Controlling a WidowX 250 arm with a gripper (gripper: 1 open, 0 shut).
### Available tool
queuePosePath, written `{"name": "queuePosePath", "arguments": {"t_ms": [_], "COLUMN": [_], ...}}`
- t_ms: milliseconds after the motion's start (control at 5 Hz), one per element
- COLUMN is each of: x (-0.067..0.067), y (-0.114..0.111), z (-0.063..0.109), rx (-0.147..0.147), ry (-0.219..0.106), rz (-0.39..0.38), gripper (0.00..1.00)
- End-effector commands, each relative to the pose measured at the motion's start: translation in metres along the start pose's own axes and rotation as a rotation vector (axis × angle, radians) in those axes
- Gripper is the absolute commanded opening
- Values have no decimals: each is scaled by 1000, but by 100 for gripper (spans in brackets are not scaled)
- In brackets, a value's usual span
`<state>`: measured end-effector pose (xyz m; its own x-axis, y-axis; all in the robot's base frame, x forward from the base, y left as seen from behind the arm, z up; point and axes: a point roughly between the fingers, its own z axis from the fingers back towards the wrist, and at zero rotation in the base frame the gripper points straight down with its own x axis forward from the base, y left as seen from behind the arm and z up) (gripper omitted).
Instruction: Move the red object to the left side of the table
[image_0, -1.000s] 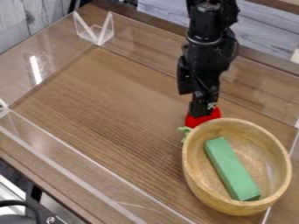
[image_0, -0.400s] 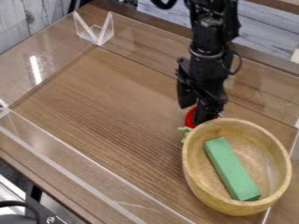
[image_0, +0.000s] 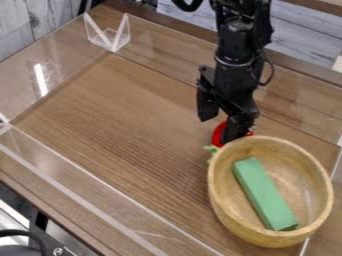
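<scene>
Camera view: my claw (image_0: 227, 122) has sunk onto the red object (image_0: 225, 132), fingers still spread.

Over the last second I have come down and rolled my wrist slightly, so my fingers now straddle the fruit, which sits on the table (image_0: 120, 110) just beside the wooden bowl (image_0: 227, 195) holding the green block (image_0: 263, 191). Nothing is gripped yet; I judge closing comes next, then the carry leftward.
</scene>
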<state>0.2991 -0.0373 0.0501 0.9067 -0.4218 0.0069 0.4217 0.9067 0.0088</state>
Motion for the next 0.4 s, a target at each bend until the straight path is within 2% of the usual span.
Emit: {"name": "queuePosePath", "arguments": {"t_ms": [0, 200], "x": [6, 8], "y": [5, -3], "z": [22, 18], "rx": [30, 36], "ry": [-71, -75], "rz": [-4, -79], "gripper": [100, 100]}}
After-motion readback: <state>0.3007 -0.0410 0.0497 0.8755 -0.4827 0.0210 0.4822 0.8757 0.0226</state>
